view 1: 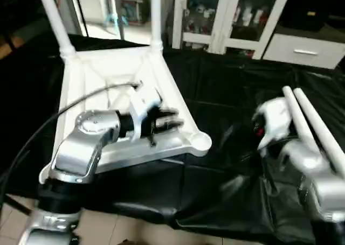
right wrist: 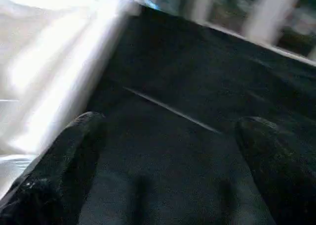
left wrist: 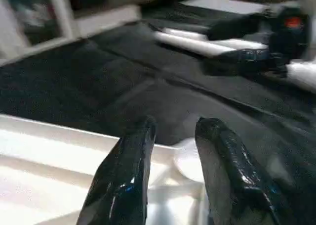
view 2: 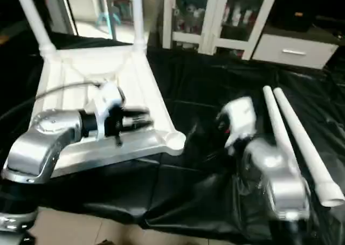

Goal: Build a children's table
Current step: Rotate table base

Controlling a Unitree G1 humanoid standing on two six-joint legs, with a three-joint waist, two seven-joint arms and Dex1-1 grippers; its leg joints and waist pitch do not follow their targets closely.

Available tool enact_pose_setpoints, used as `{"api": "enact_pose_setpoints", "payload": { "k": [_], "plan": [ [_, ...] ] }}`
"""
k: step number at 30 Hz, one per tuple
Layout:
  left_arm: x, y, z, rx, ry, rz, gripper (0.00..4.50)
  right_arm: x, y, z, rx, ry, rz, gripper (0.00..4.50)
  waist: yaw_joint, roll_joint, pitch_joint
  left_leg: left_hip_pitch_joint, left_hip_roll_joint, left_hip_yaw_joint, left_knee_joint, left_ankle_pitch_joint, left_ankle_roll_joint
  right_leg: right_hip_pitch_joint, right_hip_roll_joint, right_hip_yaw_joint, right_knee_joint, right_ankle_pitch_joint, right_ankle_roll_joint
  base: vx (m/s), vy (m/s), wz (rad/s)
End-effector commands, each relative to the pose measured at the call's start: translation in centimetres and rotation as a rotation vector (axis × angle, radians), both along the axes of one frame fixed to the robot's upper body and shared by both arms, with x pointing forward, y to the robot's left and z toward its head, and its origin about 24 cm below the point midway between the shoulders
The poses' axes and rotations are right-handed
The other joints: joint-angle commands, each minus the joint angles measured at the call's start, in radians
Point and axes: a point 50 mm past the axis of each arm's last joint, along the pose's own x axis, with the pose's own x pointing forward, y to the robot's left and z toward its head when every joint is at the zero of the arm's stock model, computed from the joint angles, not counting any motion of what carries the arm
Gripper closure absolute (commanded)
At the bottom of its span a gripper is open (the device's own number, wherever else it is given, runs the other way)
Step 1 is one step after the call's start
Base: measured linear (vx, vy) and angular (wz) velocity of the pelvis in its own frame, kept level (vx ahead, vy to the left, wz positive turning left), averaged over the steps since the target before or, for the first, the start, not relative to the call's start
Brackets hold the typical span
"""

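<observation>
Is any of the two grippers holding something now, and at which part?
Nothing is held. The left gripper is open above the white plastic tabletop; the right gripper is wide open over the black cloth.

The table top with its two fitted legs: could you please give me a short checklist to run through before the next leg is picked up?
1. Table top lies underside up on the black sheet: ok.
2. Two legs stand in the far corner sockets, one and the other: ok.
3. Near corner socket is free of a leg: ok.
4. Two loose legs lie side by side on the sheet: ok.
5. Right gripper is wide open and holds nothing: ok.
6. Left gripper is over the top's near edge, a gap between its fingers, holding nothing: ok.
</observation>
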Motion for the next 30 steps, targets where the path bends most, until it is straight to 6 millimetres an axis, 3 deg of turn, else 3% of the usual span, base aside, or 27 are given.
{"api": "enact_pose_setpoints", "payload": {
  "k": [1, 5, 6, 7, 11, 13, 15, 17, 18, 19, 20, 21, 22, 23, 24, 25, 26, 27, 28, 29, 30],
  "plan": [
    [0.1, -0.1, -0.7, 0.012, -0.018, 0.053, 2.83, 0.0, -2.2, -0.2, -0.007, 0.113, -0.147, 0.0, -0.001, -0.001, -0.061, 0.008, 0.045, -0.024, -0.077, -0.16, 0.001, 0.047, -0.043, 0.041, -0.07, -0.165, -0.205, 0.0, 0.0, 0.0],
    [-0.7, -0.9, -1.4, -0.017, -0.037, 0.056, 2.83, 0.4, -3.6, 0.0, -0.038, 0.166, -0.265, 0.0, -0.001, -0.005, -0.067, 0.003, 0.045, -0.021, -0.071, -0.1, 0.011, 0.049, -0.046, 0.042, -0.062, -0.11, -0.201, 0.0, 0.0, 0.0],
    [-0.7, -1.0, -1.4, -0.034, -0.041, 0.085, 2.83, 0.5, -3.9, 0.1, -0.041, 0.158, -0.278, 0.0, -0.001, -0.013, -0.067, 0.003, 0.046, -0.019, -0.069, -0.093, 0.016, 0.048, -0.046, 0.042, -0.063, -0.103, -0.205, 0.0, 0.0, 0.0],
    [-0.5, -1.0, -1.4, -0.077, -0.051, 0.145, 2.83, 0.6, -3.9, 0.5, -0.051, 0.133, -0.272, 0.0, 0.001, -0.01, -0.065, 0.002, 0.047, -0.02, -0.07, -0.099, 0.02, 0.049, -0.049, 0.042, -0.064, -0.117, -0.207, 0.0, 0.0, 0.0],
    [-0.1, 0.1, -1.4, -0.133, -0.122, 0.376, 2.83, 0.5, -0.5, 3.0, -0.043, -0.112, -0.065, 0.0, -0.004, -0.02, -0.062, -0.004, 0.052, -0.023, -0.069, -0.134, 0.035, 0.05, -0.055, 0.041, -0.073, -0.177, -0.177, 0.0, 0.0, 0.0],
    [-0.1, 0.5, -1.6, -0.134, -0.147, 0.455, 2.83, 0.1, 0.4, 3.0, -0.026, -0.131, -0.06, 0.0, -0.008, -0.022, -0.06, -0.003, 0.051, -0.023, -0.071, -0.143, 0.038, 0.047, -0.051, 0.04, -0.078, -0.219, -0.147, 0.0, 0.0, 0.0],
    [-0.2, 0.7, -2.1, -0.119, -0.152, 0.508, 2.83, -0.4, 1.1, 2.7, 0.046, -0.141, -0.064, 0.0, -0.01, -0.016, -0.062, 0.001, 0.052, -0.023, -0.072, -0.139, 0.038, 0.039, -0.047, 0.042, -0.078, -0.215, -0.139, 0.0, 0.0, 0.0],
    [-0.5, 0.9, -3.0, -0.089, -0.159, 0.565, 2.83, -1.0, 1.9, 2.0, 0.077, -0.134, -0.065, 0.0, -0.016, -0.012, -0.062, 0.007, 0.062, -0.035, -0.081, -0.155, 0.003, 0.036, -0.023, 0.029, -0.074, -0.185, -0.136, 0.0, 0.0, 0.0],
    [-0.6, 1.0, -3.4, -0.083, -0.159, 0.597, 2.83, -1.3, 2.5, 1.4, 0.084, -0.114, -0.058, 0.0, -0.022, 0.0, -0.064, 0.019, 0.076, -0.047, -0.089, -0.183, -0.025, 0.033, -0.003, 0.015, -0.069, -0.141, -0.146, 0.0, 0.0, 0.0],
    [-0.7, 1.0, -3.6, -0.084, -0.16, 0.621, 2.83, -1.5, 2.9, 1.0, 0.085, -0.099, -0.053, 0.0, -0.027, 0.004, -0.063, 0.028, 0.095, -0.058, -0.099, -0.196, -0.028, 0.029, 0.005, 0.006, -0.068, -0.116, -0.156, 0.0, 0.0, 0.0],
    [-0.8, 1.0, -3.7, -0.087, -0.159, 0.635, 2.83, -1.7, 3.1, 0.8, 0.089, -0.091, -0.05, 0.0, -0.04, 0.016, -0.066, 0.042, 0.161, -0.097, -0.129, -0.186, 0.006, 0.023, 0.004, -0.011, -0.039, -0.061, -0.188, 0.0, 0.0, 0.0],
    [-0.8, 1.0, -3.9, -0.091, -0.153, 0.655, 2.83, -1.9, 3.4, 0.1, 0.1, -0.055, -0.072, 0.0, -0.043, 0.031, -0.068, 0.052, 0.214, -0.122, -0.147, -0.141, 0.054, 0.007, -0.001, -0.03, -0.005, -0.03, -0.208, 0.002, -0.066, 0.12],
    [-0.8, 0.9, -4.0, -0.094, -0.15, 0.661, 2.83, -2.0, 3.5, -0.2, 0.106, -0.041, -0.084, 0.0, -0.049, 0.03, -0.068, 0.048, 0.234, -0.123, -0.154, -0.11, 0.116, -0.002, -0.009, -0.04, 0.019, -0.025, -0.216, -0.002, -0.109, 0.1],
    [-0.8, 0.9, -4.0, -0.094, -0.15, 0.661, 2.83, -2.0, 3.5, -0.2, 0.106, -0.041, -0.084, 0.0, -0.051, 0.026, -0.068, 0.045, 0.232, -0.118, -0.155, -0.11, 0.152, -0.002, -0.013, -0.042, 0.026, -0.023, -0.225, -0.002, -0.109, 0.1],
    [-0.8, 0.9, -3.9, -0.1, -0.151, 0.669, 2.83, -2.1, 3.5, -0.4, 0.098, -0.034, -0.09, 0.0, -0.049, 0.014, -0.068, 0.042, 0.226, -0.106, -0.151, -0.126, 0.211, -0.005, -0.024, -0.04, 0.028, -0.009, -0.27, -0.005, -0.169, 0.04],
    [-0.8, 0.8, -3.8, -0.104, -0.153, 0.672, 2.83, -2.0, 3.4, -0.4, 0.091, -0.033, -0.092, 0.0, -0.048, 0.005, -0.068, 0.036, 0.212, -0.094, -0.147, -0.149, 0.235, -0.001, -0.029, -0.036, 0.022, -0.001, -0.308, -0.008, -0.205, 0.06],
    [-0.8, 0.6, -3.7, -0.102, -0.166, 0.663, 2.83, -1.9, 3.3, -0.4, 0.091, -0.036, -0.098, 0.0, -0.042, -0.051, -0.073, -0.003, -0.009, 0.019, 0.033, -0.266, 0.237, 0.019, -0.007, -0.018, -0.099, -0.054, -0.467, -0.008, -0.205, 0.06],
    [-0.7, 0.6, -3.7, -0.1, -0.17, 0.662, 2.83, -1.9, 3.2, -0.3, 0.092, -0.035, -0.101, 0.0, -0.022, -0.069, -0.082, -0.028, -0.068, 0.023, 0.144, -0.291, 0.226, 0.048, -0.036, 0.005, -0.129, -0.124, -0.489, -0.006, -0.202, 0.01],
    [-0.7, 0.5, -3.6, -0.101, -0.172, 0.662, 2.83, -1.8, 3.1, -0.3, 0.086, -0.034, -0.104, 0.0, -0.005, -0.06, -0.074, -0.069, -0.063, -0.002, 0.193, -0.224, 0.168, 0.067, -0.061, 0.002, -0.134, -0.224, -0.453, -0.014, -0.187, -0.01],
    [-0.6, 0.3, -3.6, -0.102, -0.174, 0.659, 2.83, -1.7, 3.0, -0.3, 0.085, -0.034, -0.105, 0.0, -0.009, -0.061, -0.064, -0.073, -0.061, -0.011, 0.196, -0.215, 0.147, 0.054, -0.064, 0.0, -0.137, -0.246, -0.418, -0.014, -0.187, -0.01],
    [-0.6, 0.3, -3.5, -0.096, -0.182, 0.658, 2.83, -1.7, 3.0, -0.3, 0.084, -0.034, -0.103, 0.0, -0.018, -0.047, -0.065, -0.065, -0.053, -0.026, 0.171, -0.216, 0.141, 0.067, -0.072, -0.014, -0.15, -0.327, -0.322, -0.039, -0.168, 0.03]
  ]
}}
